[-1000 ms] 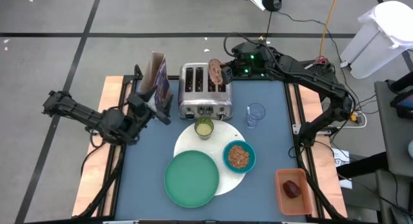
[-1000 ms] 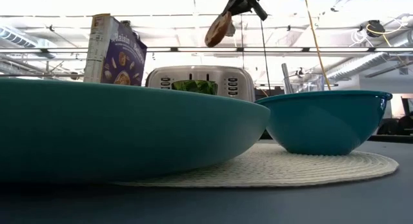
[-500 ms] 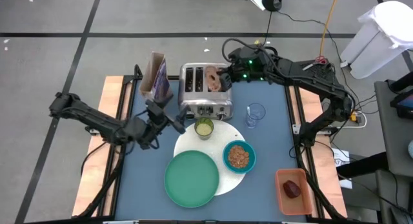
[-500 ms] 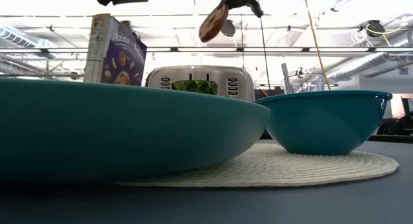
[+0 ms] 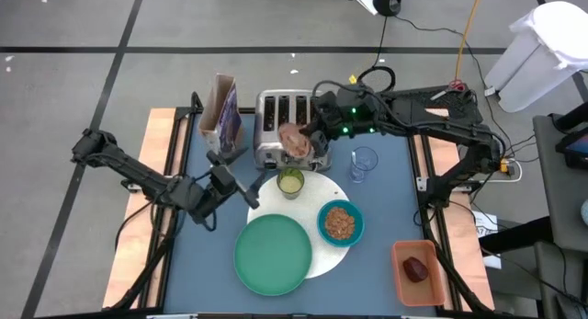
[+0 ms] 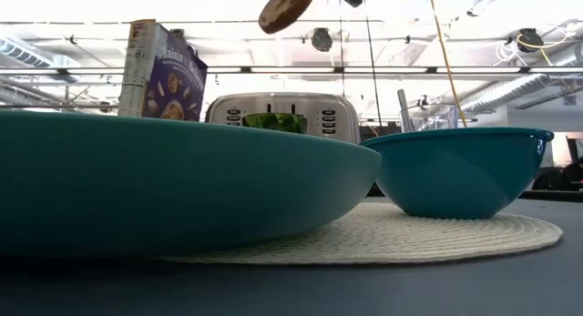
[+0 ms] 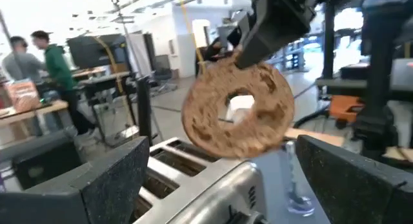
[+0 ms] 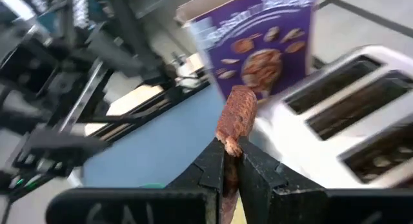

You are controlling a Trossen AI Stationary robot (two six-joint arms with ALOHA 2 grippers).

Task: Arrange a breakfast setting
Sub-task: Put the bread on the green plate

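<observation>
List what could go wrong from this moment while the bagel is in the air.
1. The right gripper pinches the ring pastry only by its edge, above the toaster; a slip could drop it onto the toaster.
2. The open left gripper hangs close beside the small cup and near the pastry's likely path to the green plate; the arms might collide, or the cup could be knocked.
</observation>
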